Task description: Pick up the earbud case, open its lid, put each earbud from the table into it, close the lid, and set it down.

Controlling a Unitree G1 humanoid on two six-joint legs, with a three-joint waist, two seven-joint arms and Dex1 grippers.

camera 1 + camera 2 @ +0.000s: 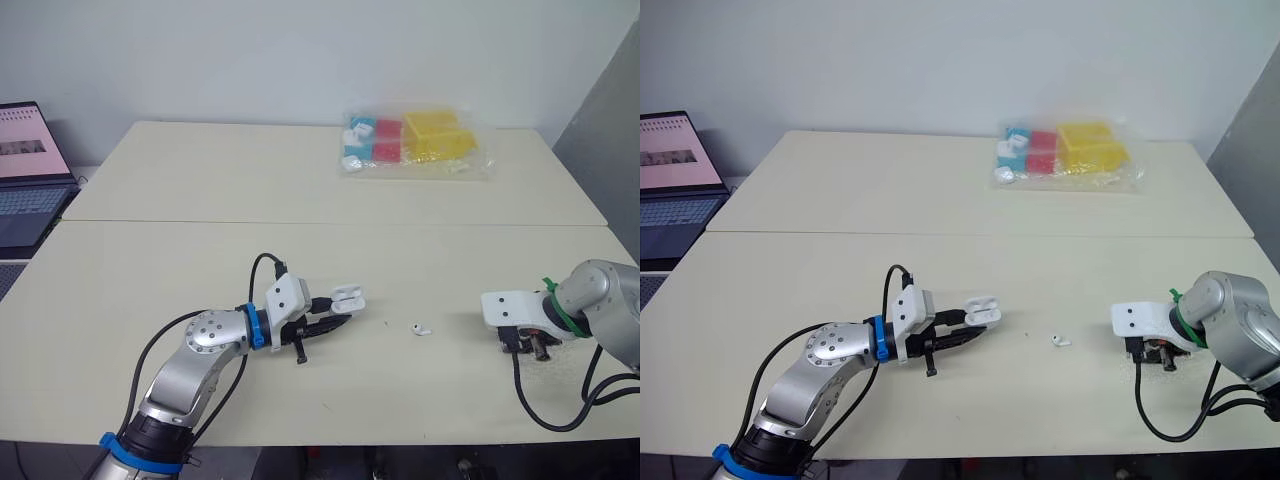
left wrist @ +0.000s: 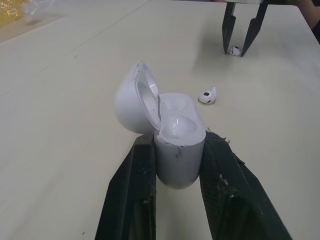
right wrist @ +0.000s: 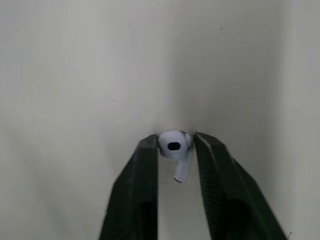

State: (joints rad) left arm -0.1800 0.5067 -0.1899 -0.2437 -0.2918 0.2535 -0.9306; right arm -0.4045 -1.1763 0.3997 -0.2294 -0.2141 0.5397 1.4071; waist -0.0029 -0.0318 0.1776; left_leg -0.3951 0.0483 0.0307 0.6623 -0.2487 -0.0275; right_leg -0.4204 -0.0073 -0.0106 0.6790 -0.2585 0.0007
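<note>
My left gripper (image 2: 178,142) is shut on the white earbud case (image 2: 180,160), held just above the near table with its lid (image 2: 131,104) swung open. One white earbud (image 1: 421,328) lies loose on the table to the right of the case. Farther right, my right gripper (image 3: 175,142) points down at the table and is shut on the other earbud (image 3: 182,169), pinched between the fingertips. The left wrist view shows that gripper (image 2: 242,47) with the earbud at the table surface.
A clear plastic bag (image 1: 415,142) of red, yellow and blue items lies on the far table. An open laptop (image 1: 30,170) sits off the left edge. A seam (image 1: 330,224) runs between the two tables.
</note>
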